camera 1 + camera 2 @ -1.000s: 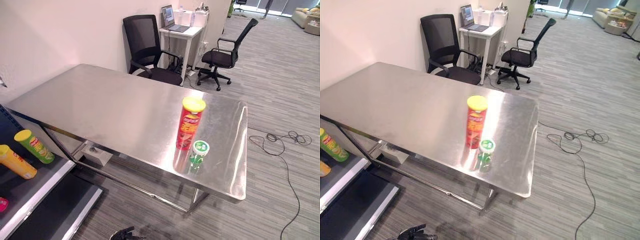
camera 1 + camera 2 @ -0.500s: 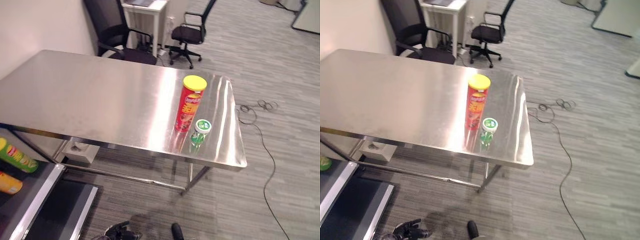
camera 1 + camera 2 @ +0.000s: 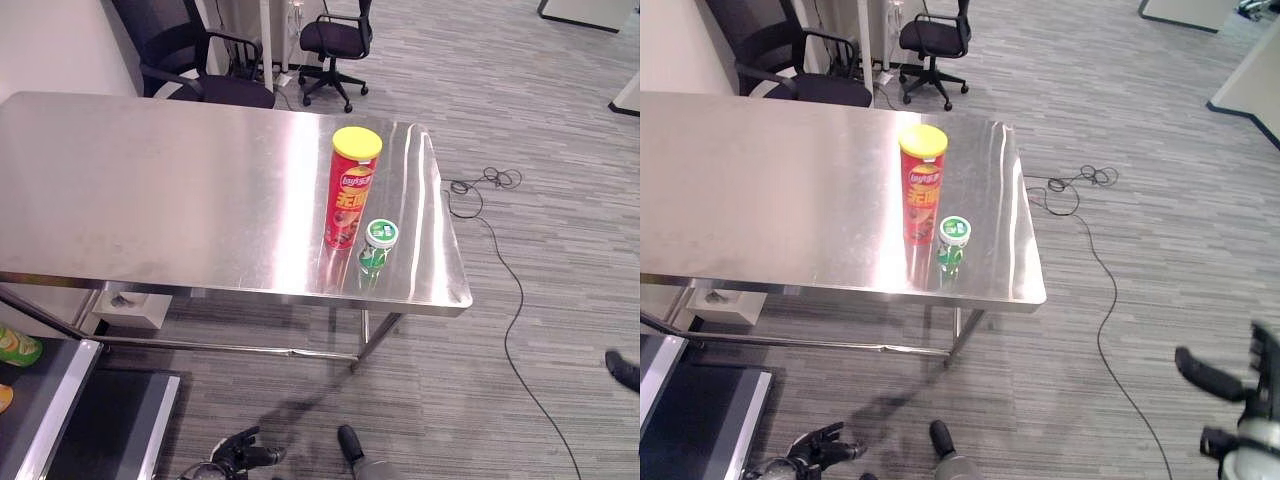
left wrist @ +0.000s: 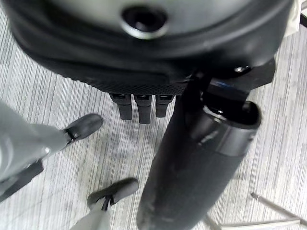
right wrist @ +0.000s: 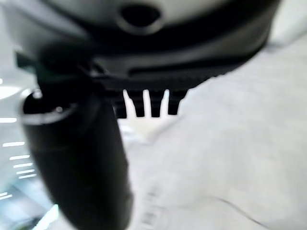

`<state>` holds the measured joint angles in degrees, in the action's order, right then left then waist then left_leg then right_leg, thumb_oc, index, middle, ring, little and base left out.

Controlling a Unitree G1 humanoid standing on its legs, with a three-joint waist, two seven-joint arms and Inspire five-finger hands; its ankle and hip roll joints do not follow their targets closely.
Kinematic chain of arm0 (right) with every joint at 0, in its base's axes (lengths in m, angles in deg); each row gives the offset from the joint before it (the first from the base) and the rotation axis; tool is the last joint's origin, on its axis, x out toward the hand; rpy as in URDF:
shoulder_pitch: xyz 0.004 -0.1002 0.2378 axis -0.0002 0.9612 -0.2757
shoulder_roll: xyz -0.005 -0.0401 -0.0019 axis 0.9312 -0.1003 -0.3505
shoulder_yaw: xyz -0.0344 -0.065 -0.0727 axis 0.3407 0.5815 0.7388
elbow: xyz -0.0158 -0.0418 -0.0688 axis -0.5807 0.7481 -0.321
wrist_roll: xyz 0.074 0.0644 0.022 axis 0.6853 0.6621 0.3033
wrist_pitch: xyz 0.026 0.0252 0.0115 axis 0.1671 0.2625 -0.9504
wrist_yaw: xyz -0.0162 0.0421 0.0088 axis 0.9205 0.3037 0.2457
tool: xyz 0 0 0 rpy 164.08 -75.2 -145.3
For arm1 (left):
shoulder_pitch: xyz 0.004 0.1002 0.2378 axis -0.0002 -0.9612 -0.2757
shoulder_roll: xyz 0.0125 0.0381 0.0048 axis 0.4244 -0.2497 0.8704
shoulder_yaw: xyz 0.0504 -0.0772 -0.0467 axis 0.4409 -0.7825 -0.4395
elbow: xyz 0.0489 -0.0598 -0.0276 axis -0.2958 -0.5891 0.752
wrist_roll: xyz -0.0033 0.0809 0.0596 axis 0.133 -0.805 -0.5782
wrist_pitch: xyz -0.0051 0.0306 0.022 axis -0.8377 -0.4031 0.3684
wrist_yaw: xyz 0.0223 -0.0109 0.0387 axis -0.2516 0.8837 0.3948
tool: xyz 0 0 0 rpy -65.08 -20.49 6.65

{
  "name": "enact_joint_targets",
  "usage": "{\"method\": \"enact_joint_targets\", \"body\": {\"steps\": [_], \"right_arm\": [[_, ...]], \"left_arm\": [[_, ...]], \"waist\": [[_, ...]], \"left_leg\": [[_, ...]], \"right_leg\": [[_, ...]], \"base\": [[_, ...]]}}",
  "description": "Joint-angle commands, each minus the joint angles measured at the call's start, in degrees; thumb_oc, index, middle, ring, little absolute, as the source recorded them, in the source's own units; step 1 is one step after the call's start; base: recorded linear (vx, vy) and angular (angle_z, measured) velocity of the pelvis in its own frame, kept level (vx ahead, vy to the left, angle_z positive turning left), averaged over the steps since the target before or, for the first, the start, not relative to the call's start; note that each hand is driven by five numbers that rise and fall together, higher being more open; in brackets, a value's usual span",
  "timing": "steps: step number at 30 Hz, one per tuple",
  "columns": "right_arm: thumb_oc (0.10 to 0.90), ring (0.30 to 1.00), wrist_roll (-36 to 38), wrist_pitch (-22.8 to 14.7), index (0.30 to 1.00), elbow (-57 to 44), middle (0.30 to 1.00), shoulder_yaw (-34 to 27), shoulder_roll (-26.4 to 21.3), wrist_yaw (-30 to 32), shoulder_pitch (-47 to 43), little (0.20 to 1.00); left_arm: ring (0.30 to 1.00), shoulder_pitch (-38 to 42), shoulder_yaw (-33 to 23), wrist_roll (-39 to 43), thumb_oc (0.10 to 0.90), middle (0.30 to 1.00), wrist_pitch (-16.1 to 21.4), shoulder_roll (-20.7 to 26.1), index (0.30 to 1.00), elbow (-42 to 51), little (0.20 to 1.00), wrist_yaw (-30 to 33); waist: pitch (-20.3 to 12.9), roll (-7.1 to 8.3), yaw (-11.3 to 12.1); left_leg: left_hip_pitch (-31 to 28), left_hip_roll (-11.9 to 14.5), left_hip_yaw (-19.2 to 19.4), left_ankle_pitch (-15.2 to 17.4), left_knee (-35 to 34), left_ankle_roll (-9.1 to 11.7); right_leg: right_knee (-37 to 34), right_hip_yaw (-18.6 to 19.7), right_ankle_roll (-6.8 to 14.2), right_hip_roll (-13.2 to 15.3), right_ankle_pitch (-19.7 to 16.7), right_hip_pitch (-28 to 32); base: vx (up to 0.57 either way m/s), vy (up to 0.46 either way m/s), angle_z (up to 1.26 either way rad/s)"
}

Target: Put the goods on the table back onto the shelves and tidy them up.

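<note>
Both goods wait ungrasped on the steel table (image 3: 150, 190): beside the red cylindrical crisp can with yellow lid (image 3: 349, 196) stands the small green-and-white tub (image 3: 378, 243), while the left hand (image 3: 818, 446) and right hand (image 3: 1230, 395) hang spread and empty, so an approach and reach seems next.

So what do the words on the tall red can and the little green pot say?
Red can: it has print on its side, too small and blurred to read.
Green-lidded pot: a white mark on its lid, not readable.
Steel table: no writing on it.
</note>
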<state>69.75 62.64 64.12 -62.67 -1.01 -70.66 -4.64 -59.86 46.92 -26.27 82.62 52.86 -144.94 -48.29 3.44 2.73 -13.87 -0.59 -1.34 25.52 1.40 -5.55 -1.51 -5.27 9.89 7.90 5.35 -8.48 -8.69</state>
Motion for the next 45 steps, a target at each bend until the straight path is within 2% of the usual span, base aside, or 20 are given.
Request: {"method": "enact_joint_targets", "body": {"steps": [1,3,5,7,8,11,16,32,45], "right_arm": [[0.8,0.9,-6.4,-7.0,0.9,-10.1,0.9,-6.2,-5.7,1.6,-5.8,0.9],[0.8,0.9,-5.9,-7.3,0.9,-12.2,0.9,-5.1,-5.5,1.1,-7.2,0.9],[0.8,0.9,-4.0,-8.0,0.9,-14.5,0.9,-1.0,-5.9,0.1,-10.8,0.9],[0.8,0.9,-3.1,-8.3,0.9,-14.6,0.9,0.8,-6.3,-0.6,-12.1,0.9],[0.8,0.9,-2.1,-8.7,0.9,-15.3,0.9,4.5,-6.6,-2.3,-13.6,0.9],[0.8,0.9,-0.8,-9.1,0.9,-17.6,0.9,9.9,-8.1,-5.6,-15.8,0.9],[0.8,0.9,2.6,-10.1,0.9,-18.4,0.9,15.3,-9.1,-8.6,-18.1,0.9],[0.8,0.9,2.9,-9.8,0.9,-14.5,0.9,19.9,-6.9,-9.7,-17.9,0.9],[0.8,0.9,0.5,-8.9,0.9,-6.7,0.9,22.4,-4.5,-6.5,-20.3,0.9]], "left_arm": [[0.9,3.3,0.0,-1.5,0.8,0.9,1.6,1.6,0.9,-1.7,0.9,0.3],[0.9,3.3,0.3,-1.4,0.8,0.9,1.5,1.3,0.9,-1.8,0.9,0.5],[0.9,3.4,1.3,-2.0,0.8,0.9,1.2,0.8,0.9,-2.1,0.9,0.6],[0.9,3.4,1.4,-2.2,0.8,0.9,1.2,0.7,0.9,-2.4,0.9,0.7],[0.9,3.3,1.9,-2.6,0.8,0.9,1.2,0.5,0.9,-2.8,0.9,0.7],[0.9,3.2,2.5,-3.1,0.8,0.9,1.1,0.3,0.9,-3.4,0.9,0.3],[0.9,2.4,3.4,-3.0,0.8,0.9,1.6,-0.3,0.9,-3.3,0.9,0.0],[0.9,0.6,3.7,-1.6,0.8,0.9,2.0,-1.4,0.9,-3.0,0.9,-0.1],[0.9,-0.2,4.6,-1.2,0.8,0.9,2.0,-1.7,0.9,-2.4,0.9,0.7]], "waist": [[-1.0,0.35,2.2],[-1.1,0.43,2.7],[-1.5,0.66,4.6],[-1.5,0.73,5.0],[-1.8,0.88,6.2],[-2.3,1.18,7.6],[-3.0,1.24,9.0],[-3.7,0.84,10.7],[-3.7,0.66,11.8]], "left_leg": [[-4.5,2.1,-2.0,4.1,0.6,2.2],[-4.8,2.2,-2.4,4.0,0.6,2.2],[-5.0,2.4,-3.3,3.3,0.6,2.5],[-5.1,2.5,-3.9,3.1,0.6,2.7],[-5.3,2.8,-4.5,2.9,0.6,3.0],[-5.8,3.2,-5.4,2.5,0.6,3.6],[-6.6,4.2,-6.5,2.1,0.6,4.3],[-7.2,6.3,-9.6,1.1,0.6,5.8],[-6.9,6.6,-11.8,0.9,0.6,6.3]], "right_leg": [[2.5,0.4,4.9,1.9,-0.9,-0.7],[2.4,-0.3,4.7,2.1,-0.5,-0.3],[2.2,-1.7,4.3,2.3,-0.1,0.5],[2.0,-2.4,4.1,2.4,0.3,1.1],[1.7,-3.4,4.0,2.5,0.9,1.8],[1.4,-4.8,3.4,2.5,1.6,3.4],[1.0,-6.3,2.6,2.1,2.9,5.3],[0.9,-9.4,0.9,1.1,5.8,9.0],[1.0,-11.9,0.3,1.3,6.7,10.6]], "base": [[0.04,-0.05,0.02],[0.02,-0.046,0.1],[0.03,-0.089,0.21],[0.03,-0.077,0.27],[0.04,-0.088,0.39],[0.05,-0.123,0.4],[0.04,-0.097,0.27],[0.03,-0.061,0.12],[0.02,-0.017,0.1]]}}
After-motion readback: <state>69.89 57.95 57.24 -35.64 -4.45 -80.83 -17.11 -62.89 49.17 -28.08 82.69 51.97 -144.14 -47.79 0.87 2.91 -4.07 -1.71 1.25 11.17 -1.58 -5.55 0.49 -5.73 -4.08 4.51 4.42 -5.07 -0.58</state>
